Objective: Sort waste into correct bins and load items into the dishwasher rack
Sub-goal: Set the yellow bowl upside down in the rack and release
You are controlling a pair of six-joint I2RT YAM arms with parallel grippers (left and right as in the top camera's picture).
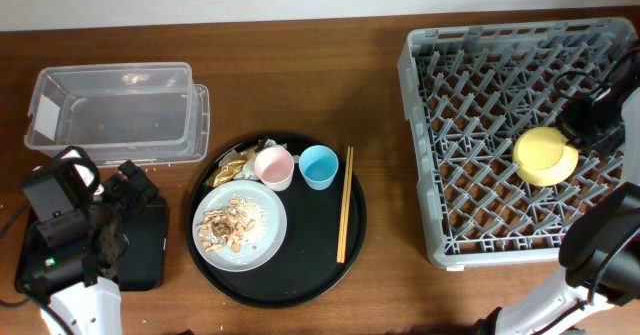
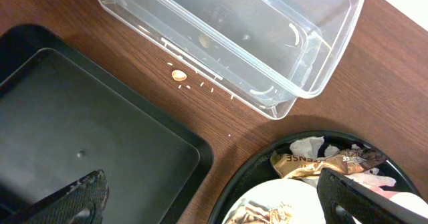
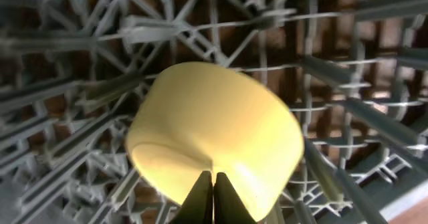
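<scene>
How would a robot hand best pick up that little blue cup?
Probably by the rim, from straight above: the blue cup stands upright and open, so one finger can go inside. Take the near wall; the pink cup stands close on its left.

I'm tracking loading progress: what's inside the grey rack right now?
Only the yellow bowl sits among the rack pegs, with the right claw shut on its rim. The arm covers the rack's right edge.

On the brown wooden table [image 1: 380, 135] lie a clear tub [image 1: 115, 72], a shallow black tray [image 2: 80, 137] near it, a round black tray [image 1: 320, 265] in the middle, a grey rack [image 1: 410, 125] at right, and several crumbs [image 2: 178, 75] beside the tub.
</scene>
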